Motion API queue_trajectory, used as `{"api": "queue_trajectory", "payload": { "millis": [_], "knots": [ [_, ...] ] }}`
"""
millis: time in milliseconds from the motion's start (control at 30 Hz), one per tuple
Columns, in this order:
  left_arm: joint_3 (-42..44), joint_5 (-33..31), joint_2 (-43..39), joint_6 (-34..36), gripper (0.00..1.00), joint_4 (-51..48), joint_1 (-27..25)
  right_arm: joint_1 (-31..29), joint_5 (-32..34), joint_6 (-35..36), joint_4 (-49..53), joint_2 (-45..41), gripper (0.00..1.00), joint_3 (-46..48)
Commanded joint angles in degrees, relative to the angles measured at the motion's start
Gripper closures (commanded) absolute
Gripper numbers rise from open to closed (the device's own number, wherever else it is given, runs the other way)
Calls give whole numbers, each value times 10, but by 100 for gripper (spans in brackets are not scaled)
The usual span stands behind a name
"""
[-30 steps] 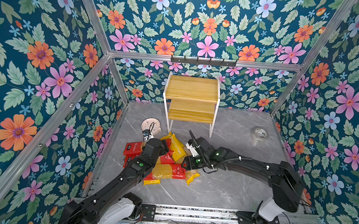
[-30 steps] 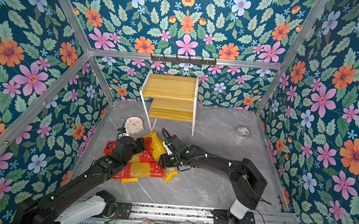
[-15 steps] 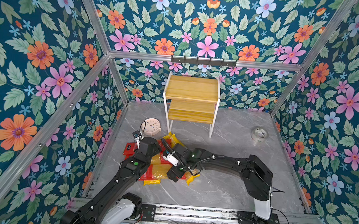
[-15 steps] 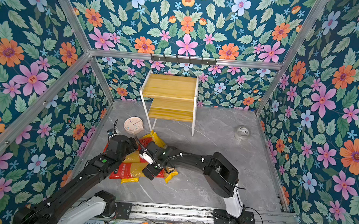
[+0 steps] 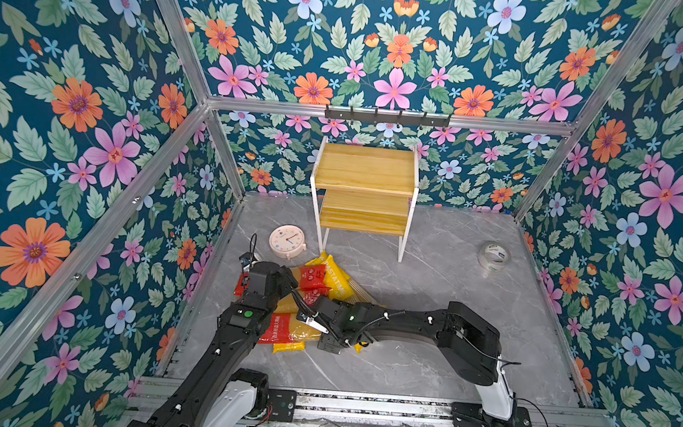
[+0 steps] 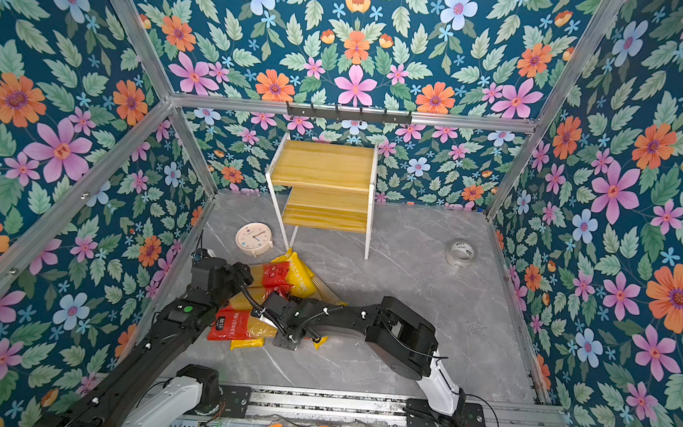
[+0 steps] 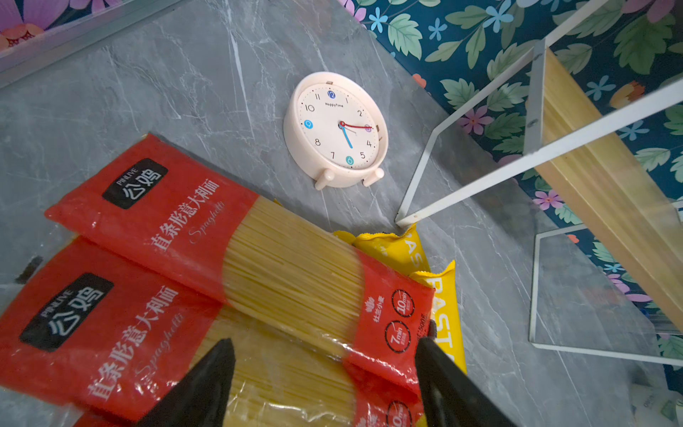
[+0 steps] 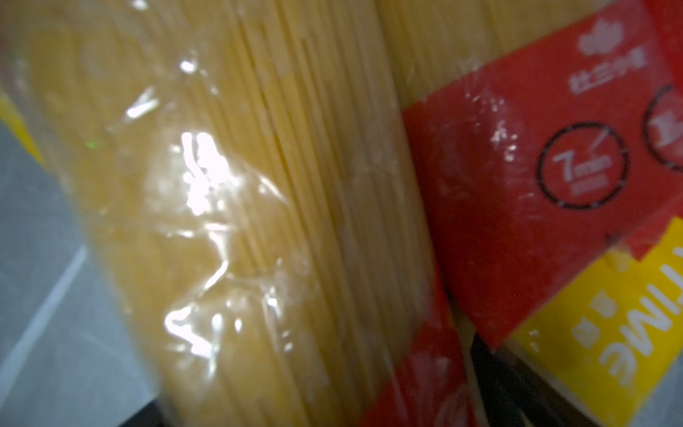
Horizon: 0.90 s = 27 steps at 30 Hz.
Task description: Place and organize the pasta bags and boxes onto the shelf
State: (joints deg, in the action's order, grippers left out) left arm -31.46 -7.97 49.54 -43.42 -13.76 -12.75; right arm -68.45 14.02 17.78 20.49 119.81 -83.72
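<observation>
Here, the left gripper is pictured with its black fingers spread wide just above the red-ended packets, which are laid side by side beneath it on the grey marble table; nothing is clamped between the fingers. The yellow packets, marked "PASTATIME", are tucked under the red-ended ones and stick out just beyond the fingertips, one crimped end being set right at the foot of a white leg of the shelf. The shelf itself, two yellow wooden tiers in a thin white frame, is stood farther ahead of the gripper, against the flowered back wall. A pale round clock is laid face up ahead of the gripper, beside that leg and apart from the packets. The right gripper is seen low over the same heap, close beside the left gripper, so near a clear-middled packet that its wrist view is blurred; whether anything is gripped cannot be told. A roll of clear tape is left well apart from it, away from the left arm.
</observation>
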Motion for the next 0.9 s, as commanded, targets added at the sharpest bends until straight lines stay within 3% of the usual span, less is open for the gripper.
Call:
{"api": "queue_trajectory", "payload": {
  "millis": [0,267,500,667,867],
  "knots": [
    [-9,8,1,0,20,7,1,-5,66,50,-41,14,13,1],
    [-26,0,-18,13,21,-5,3,-21,148,64,-118,-64,43,83],
    [-54,1,-11,37,22,-12,2,-23,205,40,-128,-155,56,156],
    [-59,37,5,36,24,8,-2,-7,233,-64,-34,-212,59,187],
    [-64,38,40,21,24,39,-58,24,194,-269,116,-264,60,196]
  ]
}}
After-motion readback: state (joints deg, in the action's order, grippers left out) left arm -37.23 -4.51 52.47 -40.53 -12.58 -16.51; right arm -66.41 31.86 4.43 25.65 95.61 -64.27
